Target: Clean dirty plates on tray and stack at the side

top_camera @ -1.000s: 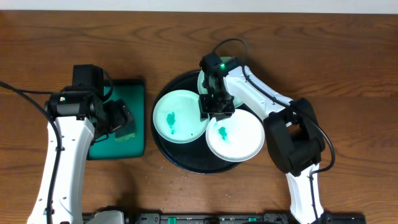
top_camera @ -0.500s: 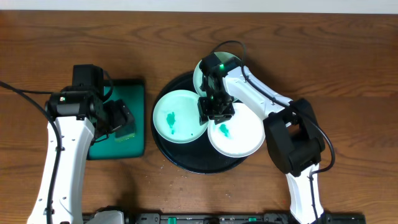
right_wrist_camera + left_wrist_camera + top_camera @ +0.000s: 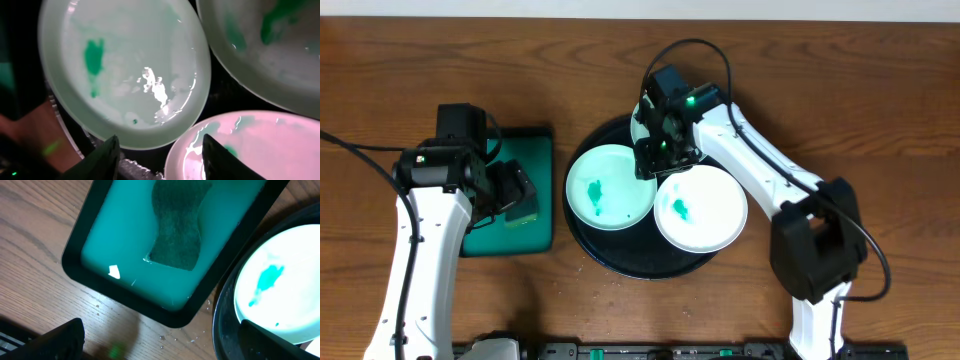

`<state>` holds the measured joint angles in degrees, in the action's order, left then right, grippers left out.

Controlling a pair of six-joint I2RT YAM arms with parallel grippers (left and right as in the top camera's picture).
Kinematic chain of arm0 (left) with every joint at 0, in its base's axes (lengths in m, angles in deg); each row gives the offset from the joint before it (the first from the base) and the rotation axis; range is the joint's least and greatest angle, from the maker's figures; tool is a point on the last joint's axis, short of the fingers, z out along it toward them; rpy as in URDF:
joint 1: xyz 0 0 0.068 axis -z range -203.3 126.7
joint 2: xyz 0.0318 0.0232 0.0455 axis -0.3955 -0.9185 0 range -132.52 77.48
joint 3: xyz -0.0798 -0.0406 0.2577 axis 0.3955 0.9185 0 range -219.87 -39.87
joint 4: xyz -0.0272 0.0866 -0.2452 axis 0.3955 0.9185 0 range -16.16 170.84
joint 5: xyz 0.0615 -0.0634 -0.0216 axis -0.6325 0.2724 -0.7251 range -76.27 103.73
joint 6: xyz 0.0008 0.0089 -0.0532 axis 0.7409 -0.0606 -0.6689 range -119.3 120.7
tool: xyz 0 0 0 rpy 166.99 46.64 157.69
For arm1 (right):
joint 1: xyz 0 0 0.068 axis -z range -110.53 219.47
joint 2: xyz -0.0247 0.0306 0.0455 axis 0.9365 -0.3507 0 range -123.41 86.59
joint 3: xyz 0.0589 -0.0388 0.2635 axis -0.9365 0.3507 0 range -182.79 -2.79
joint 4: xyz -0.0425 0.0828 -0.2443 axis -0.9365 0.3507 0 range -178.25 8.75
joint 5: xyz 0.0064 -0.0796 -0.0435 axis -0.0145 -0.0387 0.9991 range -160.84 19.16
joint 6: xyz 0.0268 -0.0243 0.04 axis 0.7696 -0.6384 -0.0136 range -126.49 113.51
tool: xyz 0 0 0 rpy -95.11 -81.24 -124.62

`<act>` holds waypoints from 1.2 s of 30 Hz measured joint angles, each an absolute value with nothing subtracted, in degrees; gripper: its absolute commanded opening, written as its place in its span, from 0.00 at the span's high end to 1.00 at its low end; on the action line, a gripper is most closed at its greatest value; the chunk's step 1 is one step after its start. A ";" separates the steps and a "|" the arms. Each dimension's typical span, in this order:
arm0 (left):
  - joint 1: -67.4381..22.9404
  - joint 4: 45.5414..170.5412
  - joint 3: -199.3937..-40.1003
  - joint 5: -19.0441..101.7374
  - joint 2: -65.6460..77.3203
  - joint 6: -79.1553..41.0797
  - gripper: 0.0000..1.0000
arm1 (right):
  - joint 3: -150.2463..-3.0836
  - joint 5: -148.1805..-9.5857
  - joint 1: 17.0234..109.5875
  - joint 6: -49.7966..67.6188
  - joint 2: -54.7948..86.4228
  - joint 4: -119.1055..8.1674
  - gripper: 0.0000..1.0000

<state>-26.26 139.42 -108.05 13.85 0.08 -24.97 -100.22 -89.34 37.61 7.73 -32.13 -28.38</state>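
The table (image 3: 880, 90) carries the tray (image 3: 620, 262), which holds three green-smeared plates: one on the left (image 3: 610, 188), one on the right (image 3: 705, 215), and one at the back (image 3: 640, 128) partly under the right arm. Just left of it, a green tray (image 3: 535, 215) holds a sponge (image 3: 175, 225). Above that, the left fingers (image 3: 65, 337) are wide apart and empty. The right fingers (image 3: 107, 157) hover apart over the plates, gripping nothing.

A dark green sponge (image 3: 176, 230) lies in a rectangular green tray with a black rim (image 3: 115, 250). It sits on a brown wooden bench (image 3: 880, 90).
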 measured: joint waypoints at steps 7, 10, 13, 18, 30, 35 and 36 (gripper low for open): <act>-26.26 139.42 -108.05 13.85 0.08 -24.97 0.02 | -100.15 -88.97 37.22 7.47 -37.13 -29.45 0.51; -26.26 139.42 -108.05 13.83 0.08 -24.97 0.02 | -100.13 -88.80 37.07 7.29 -37.44 -30.39 0.50; -26.26 139.42 -108.05 13.83 0.08 -24.97 0.02 | -100.13 -88.40 37.02 7.10 -37.44 -31.24 0.50; -26.26 139.42 -108.05 13.83 0.08 -24.97 0.02 | -100.13 -87.83 37.04 7.08 -38.36 -32.01 0.53; -26.26 139.42 -108.05 13.85 0.08 -24.97 0.03 | -100.17 -86.22 37.15 8.41 -41.90 -33.21 0.95; -26.26 139.42 -108.05 13.85 0.08 -24.95 0.06 | -100.17 -86.41 37.04 8.85 -41.94 -32.81 0.98; -26.26 139.42 -108.05 13.85 0.08 -24.95 0.13 | -100.17 -86.43 37.07 8.91 -41.94 -32.75 0.98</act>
